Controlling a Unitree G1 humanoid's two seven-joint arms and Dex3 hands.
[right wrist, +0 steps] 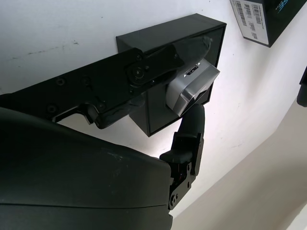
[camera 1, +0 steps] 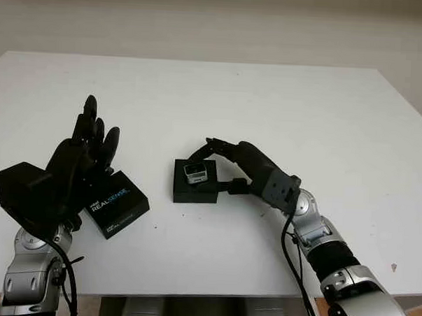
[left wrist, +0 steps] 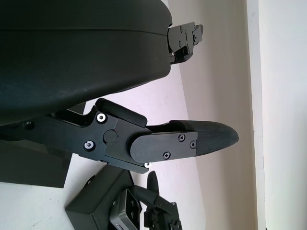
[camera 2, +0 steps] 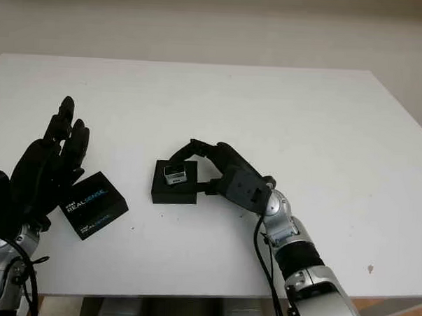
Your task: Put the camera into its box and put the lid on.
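The right robot hand (camera 1: 221, 165) reaches in from the near right, forearm angled toward the centre, fingers (right wrist: 191, 129) curled around the camera (camera 1: 196, 173), while the left robot hand (camera 1: 78, 163) is open at the near left, fingers pointing far.

I see a plain white worktop (camera 1: 270, 97) and a matte black box (camera 1: 195, 187) holding a silver-grey camera (camera 1: 196, 173) with a dark face. My lid (camera 1: 115, 205) is black with white and blue lettering, and both the left hand (camera 1: 85, 149) and the right hand (camera 1: 221, 165) are black.
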